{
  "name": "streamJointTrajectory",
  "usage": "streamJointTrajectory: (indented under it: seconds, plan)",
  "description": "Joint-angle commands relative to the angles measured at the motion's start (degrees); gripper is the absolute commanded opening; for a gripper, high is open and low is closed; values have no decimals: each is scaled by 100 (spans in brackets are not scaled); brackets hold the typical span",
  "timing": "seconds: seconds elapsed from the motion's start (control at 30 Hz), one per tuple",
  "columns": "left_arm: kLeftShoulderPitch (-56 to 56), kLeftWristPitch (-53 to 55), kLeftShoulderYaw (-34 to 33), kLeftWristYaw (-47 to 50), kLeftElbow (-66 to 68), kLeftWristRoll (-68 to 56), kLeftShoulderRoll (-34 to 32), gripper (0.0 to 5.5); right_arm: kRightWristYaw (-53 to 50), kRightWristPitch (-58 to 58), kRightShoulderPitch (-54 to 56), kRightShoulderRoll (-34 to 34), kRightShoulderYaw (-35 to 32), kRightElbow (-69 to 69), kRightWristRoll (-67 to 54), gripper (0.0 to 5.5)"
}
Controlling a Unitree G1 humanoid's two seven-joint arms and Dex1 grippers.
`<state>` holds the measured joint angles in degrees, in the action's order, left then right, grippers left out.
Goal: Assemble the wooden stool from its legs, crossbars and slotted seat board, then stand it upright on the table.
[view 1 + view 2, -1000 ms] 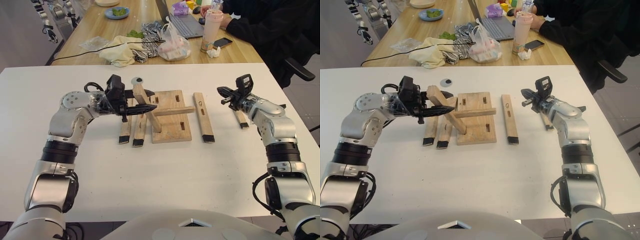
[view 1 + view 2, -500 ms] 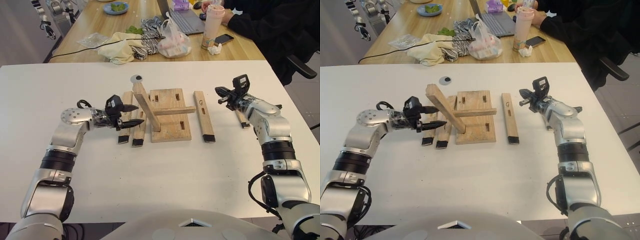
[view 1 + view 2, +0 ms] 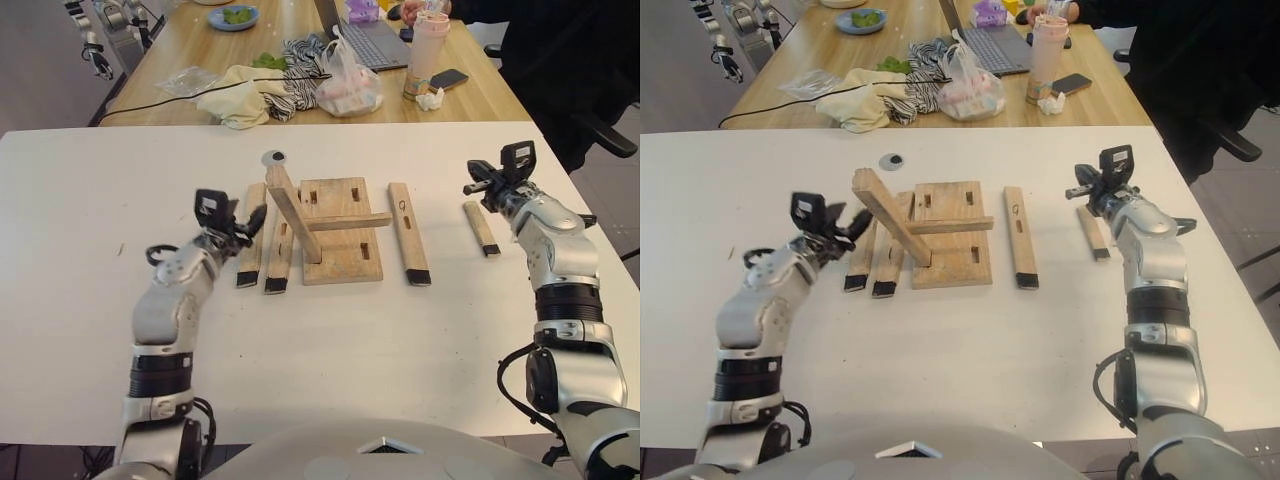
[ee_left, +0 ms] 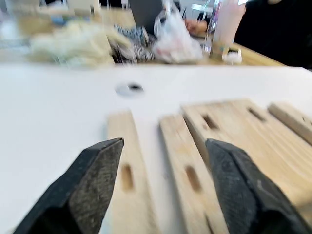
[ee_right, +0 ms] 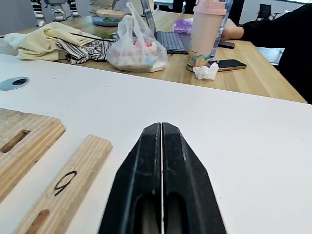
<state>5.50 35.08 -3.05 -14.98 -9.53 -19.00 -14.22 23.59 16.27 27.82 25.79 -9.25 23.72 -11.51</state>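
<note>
Left gripper (image 3: 240, 224) hovers with its fingers spread wide and empty, well above the nearer halves of two loose legs (image 3: 251, 240) lying side by side on the table (image 3: 330, 350), left of the slotted seat board (image 3: 345, 255). One tilted leg (image 3: 293, 212) leans from the board's left edge, a crossbar (image 3: 355, 221) jutting rightward from it. Another leg (image 3: 409, 240) lies just right of the board. Right gripper (image 5: 161, 127) is pressed closed on nothing, above the far end of a short crossbar (image 3: 480, 226) at the right.

Risk: the leaning leg looks loosely seated, so a graze from the left arm while taking the neighbouring leg could topple it and pull the crossbar free.
</note>
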Motion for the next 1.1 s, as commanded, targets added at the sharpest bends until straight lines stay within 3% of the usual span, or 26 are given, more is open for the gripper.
streamJointTrajectory:
  seconds: [0.03,0.17,0.37,0.63,0.77,0.9,1.1]
  plan:
    - [-337,289,488,155,-206,267,132,308,-174,-114,-4,64,-149,-12,71,0]
    - [-490,345,780,209,19,813,-226,308,-371,-123,-326,-37,-226,-348,106,0]
    - [-613,839,654,56,171,674,-220,308,-503,-128,-440,-161,-166,-484,120,0]
    - [-335,1215,437,-11,371,617,-326,204,-1041,-631,-352,-300,-130,-450,317,0]
    - [31,935,565,-293,373,745,-641,201,-1154,-824,-203,-448,-184,-650,254,0]
    - [798,236,77,-420,348,565,-691,201,-1078,-793,95,-727,-478,-1005,-382,0]
    - [2282,-715,-669,-1214,1184,-55,-906,200,54,-74,1001,-1011,-856,-720,-2044,96]
